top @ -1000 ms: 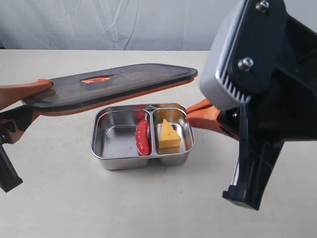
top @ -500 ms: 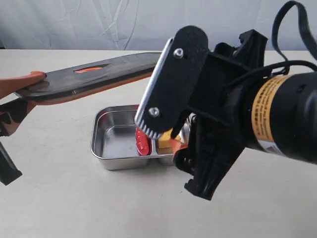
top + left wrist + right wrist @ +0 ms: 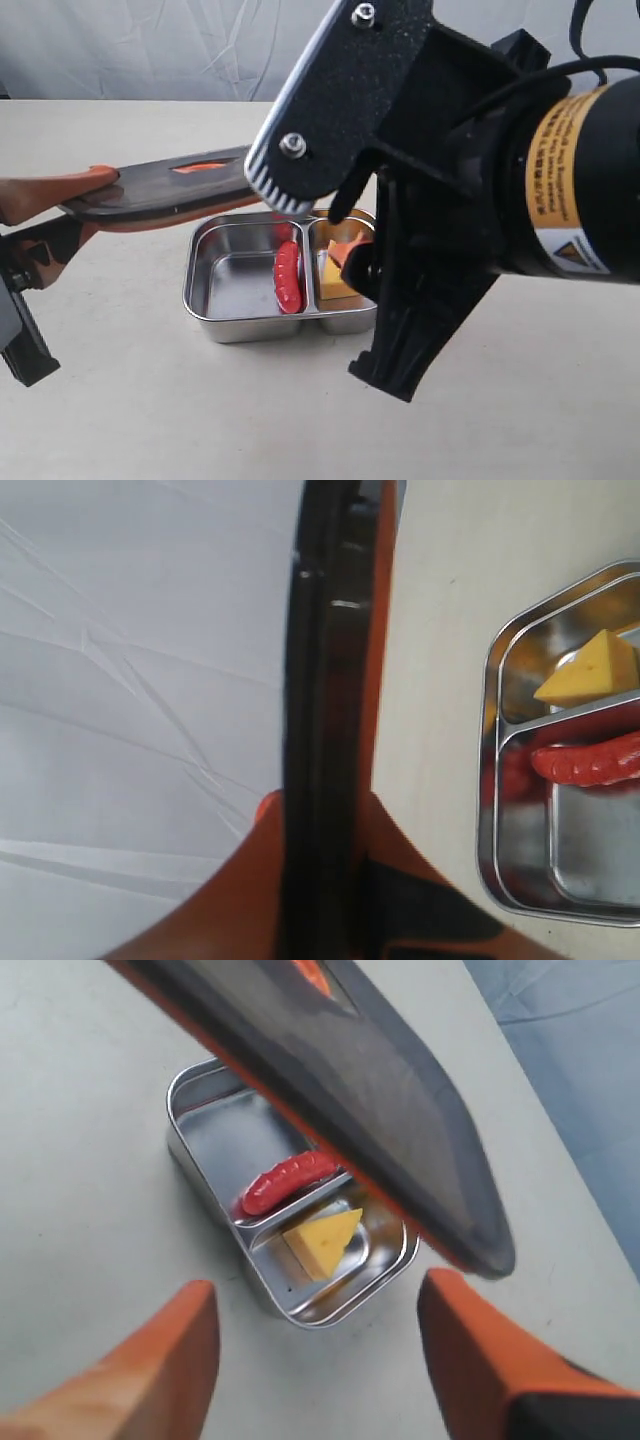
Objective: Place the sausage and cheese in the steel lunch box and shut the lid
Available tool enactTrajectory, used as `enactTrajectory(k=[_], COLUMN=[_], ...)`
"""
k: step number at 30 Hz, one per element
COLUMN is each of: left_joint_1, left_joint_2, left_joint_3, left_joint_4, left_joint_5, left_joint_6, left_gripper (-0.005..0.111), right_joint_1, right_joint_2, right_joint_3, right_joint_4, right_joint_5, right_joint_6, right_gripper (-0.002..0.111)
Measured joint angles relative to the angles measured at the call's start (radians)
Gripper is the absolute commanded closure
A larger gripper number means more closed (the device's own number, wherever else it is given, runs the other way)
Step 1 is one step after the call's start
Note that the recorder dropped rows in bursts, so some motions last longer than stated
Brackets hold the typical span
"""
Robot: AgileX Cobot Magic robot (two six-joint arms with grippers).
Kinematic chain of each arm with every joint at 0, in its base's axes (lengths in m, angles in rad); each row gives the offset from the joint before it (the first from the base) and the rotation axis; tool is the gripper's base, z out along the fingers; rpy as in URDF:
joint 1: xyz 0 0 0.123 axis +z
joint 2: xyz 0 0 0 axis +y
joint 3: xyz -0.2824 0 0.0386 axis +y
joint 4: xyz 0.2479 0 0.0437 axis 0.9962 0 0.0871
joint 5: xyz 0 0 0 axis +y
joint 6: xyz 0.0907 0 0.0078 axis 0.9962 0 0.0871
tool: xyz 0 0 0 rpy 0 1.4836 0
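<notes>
The steel lunch box (image 3: 232,325) stands on the table. The red sausage (image 3: 288,277) lies in its large compartment against the divider, and the yellow cheese (image 3: 333,288) sits in the small one, half hidden by my right arm. My left gripper (image 3: 95,200) is shut on the short edge of the dark lid (image 3: 170,190), which hangs tilted above the box's far side. The left wrist view shows the lid (image 3: 325,660) edge-on between the orange fingers (image 3: 240,880). My right gripper (image 3: 320,1350) is open and empty high above the box (image 3: 300,1315), with the sausage (image 3: 290,1180) and the cheese (image 3: 325,1240) in sight.
My right arm's black housing (image 3: 450,170) fills the right half of the exterior view and hides the lid's far end and the box's right wall. A pale cloth backdrop (image 3: 150,50) hangs behind the beige table (image 3: 130,400).
My right arm has shifted slightly left, and its open gripper hovers high above the cheese compartment. The lid, still held at its left end, has barely moved.
</notes>
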Motion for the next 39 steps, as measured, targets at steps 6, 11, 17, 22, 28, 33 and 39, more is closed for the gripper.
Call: enactTrajectory(k=[6,11,17,22,28,33,39], left_joint_1=[0.0,0.0,0.0,0.0,0.0,0.0,0.0], left_joint_2=[0.0,0.0,0.0,0.0,0.0,0.0,0.0], left_joint_3=[0.0,0.0,-0.014,-0.014,-0.022,-0.022,-0.022], left_joint_4=[0.0,0.0,-0.033,-0.044,-0.067,-0.127,-0.188], left_joint_5=[0.035,0.046,0.048,0.049,0.042,0.042,0.033], left_joint_6=[0.0,0.0,0.0,0.0,-0.005,-0.005,-0.001], left_gripper=[0.106,0.106,0.106,0.106,0.106,0.106,0.089], right_joint_1=[0.0,0.0,0.0,0.0,0.004,0.004,0.004], right_joint_2=[0.009,0.045,0.135,0.183,0.196,0.196,0.207], right_joint_3=[-0.006,-0.006,-0.008,-0.008,-0.006,-0.006,-0.006], right_joint_4=[-0.102,-0.135,-0.167,-0.295,-0.345,-0.348,-0.355], right_joint_5=[-0.032,-0.063,-0.074,-0.06,-0.033,-0.033,-0.035], right_joint_6=[-0.02,-0.039,-0.062,-0.049,-0.045,-0.04,-0.036], right_gripper=[0.032,0.032,0.035,0.083,0.109,0.109,0.109])
